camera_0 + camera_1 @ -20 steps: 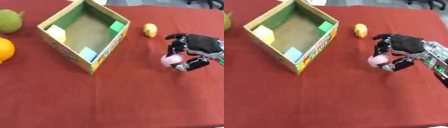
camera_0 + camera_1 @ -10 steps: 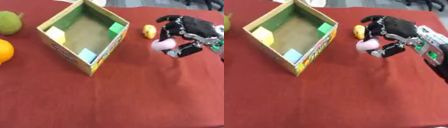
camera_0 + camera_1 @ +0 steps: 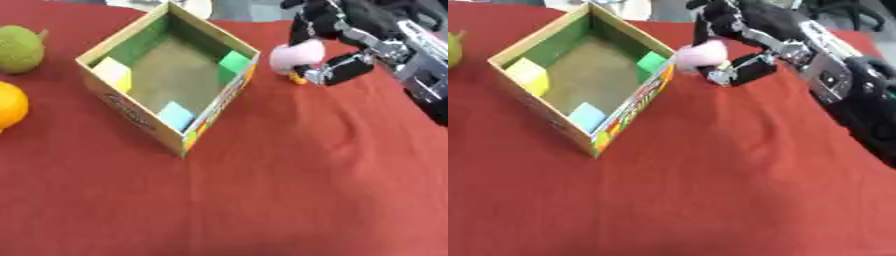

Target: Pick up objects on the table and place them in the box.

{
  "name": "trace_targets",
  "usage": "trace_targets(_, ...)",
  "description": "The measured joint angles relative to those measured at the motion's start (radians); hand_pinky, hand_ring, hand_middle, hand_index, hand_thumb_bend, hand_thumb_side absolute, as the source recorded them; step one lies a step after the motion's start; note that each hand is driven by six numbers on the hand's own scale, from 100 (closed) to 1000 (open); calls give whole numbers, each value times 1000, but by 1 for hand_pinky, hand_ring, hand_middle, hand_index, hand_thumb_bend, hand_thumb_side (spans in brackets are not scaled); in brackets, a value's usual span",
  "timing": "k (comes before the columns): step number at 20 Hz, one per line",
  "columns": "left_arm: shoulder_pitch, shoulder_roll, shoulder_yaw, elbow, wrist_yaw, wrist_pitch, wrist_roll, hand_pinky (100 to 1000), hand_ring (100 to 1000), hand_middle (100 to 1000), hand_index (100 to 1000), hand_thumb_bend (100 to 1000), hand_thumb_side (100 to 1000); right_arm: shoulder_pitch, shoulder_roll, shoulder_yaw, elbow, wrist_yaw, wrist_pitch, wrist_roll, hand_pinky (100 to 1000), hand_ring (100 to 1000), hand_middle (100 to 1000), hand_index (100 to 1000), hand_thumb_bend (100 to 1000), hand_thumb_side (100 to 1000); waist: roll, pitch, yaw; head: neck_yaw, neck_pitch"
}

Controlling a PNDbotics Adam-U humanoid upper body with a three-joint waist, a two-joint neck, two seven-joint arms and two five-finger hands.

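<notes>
A pink object (image 3: 296, 55) is being held in the curled right hand (image 3: 337, 30) beside the box of cubes, while an orange (image 3: 9, 106) and a green fruit (image 3: 19, 49) are being left on the table.

One box (image 3: 213, 109), one orange (image 3: 10, 106), one green fruit (image 3: 19, 49)

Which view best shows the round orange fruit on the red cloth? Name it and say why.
The left eye view: the round orange fruit shows at the left edge, cut off by the frame. The right eye view shows none of it; only a sliver of a green fruit appears at its left edge.
</notes>
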Motion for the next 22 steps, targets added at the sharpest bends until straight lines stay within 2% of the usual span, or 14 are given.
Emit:
trace_targets(7, -87, 4, -18, 0, 92, -5, -46, 835, 801, 770, 793, 100, 573, -111, 3, -6, 76, -100, 0, 4, 849, 100, 476, 580, 100, 311, -24, 0, 86, -85, -13)
trace_targets(8, -104, 8, -21, 0, 106, -8, -52, 835, 801, 769, 793, 100, 595, -129, 9, -6, 92, -115, 0, 9, 853, 100, 477, 579, 100, 264, -28, 0, 99, -100, -16)
trace_targets(9, -118, 9, -22, 0, 121, -10, -59, 835, 800, 769, 794, 100, 571, -147, 16, -6, 109, -128, 0, 15, 851, 100, 478, 582, 100, 329, -32, 0, 112, -117, -19)
trace_targets(10, -135, 9, -26, 0, 135, -14, -66, 834, 800, 768, 794, 100, 571, -165, 24, -6, 124, -142, 1, 22, 848, 100, 480, 583, 100, 328, -37, 0, 125, -136, -21)
trace_targets(15, -222, 10, -46, 0, 208, -32, -102, 832, 799, 766, 795, 100, 570, -236, 62, 7, 175, -217, 1, 85, 868, 100, 494, 599, 100, 318, -64, 0, 174, -212, -39)
trace_targets(20, -270, 17, -58, 0, 281, -37, -150, 832, 799, 766, 795, 100, 570, -271, 84, 14, 224, -292, 1, 159, 887, 100, 513, 621, 100, 325, -83, 1, 202, -256, -49)
trace_targets(22, -284, 17, -59, 0, 306, -35, -169, 832, 800, 766, 795, 100, 570, -284, 92, 12, 251, -317, 0, 188, 895, 100, 538, 652, 100, 302, -92, 6, 217, -274, -55)
